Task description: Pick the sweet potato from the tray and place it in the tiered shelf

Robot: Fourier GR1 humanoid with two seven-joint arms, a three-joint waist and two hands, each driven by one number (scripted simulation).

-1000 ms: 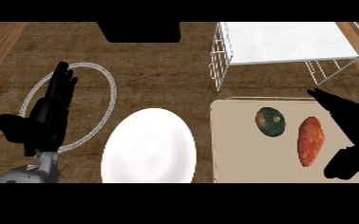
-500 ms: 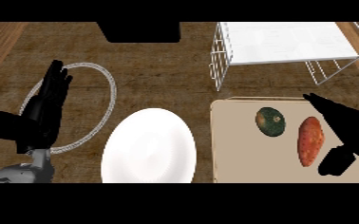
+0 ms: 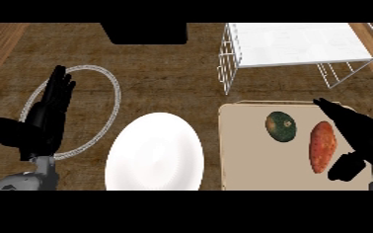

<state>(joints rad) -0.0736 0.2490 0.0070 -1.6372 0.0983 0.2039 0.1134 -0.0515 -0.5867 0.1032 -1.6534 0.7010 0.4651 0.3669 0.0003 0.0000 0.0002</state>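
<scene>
Sweet potato on tray

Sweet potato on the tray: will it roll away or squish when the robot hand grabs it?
It probably won't squish; the sweet potato looks plump and solid. Its long shape with tapered ends, lying flat on the tray, could let it roll sideways if nudged. The open right hand beside it looks wide enough to wrap round it.

Over the beige tray, the right hand, fingers straight, sits just right of the sweet potato; a round green vegetable lies left of it. The white tiered shelf stands beyond the tray.
</scene>
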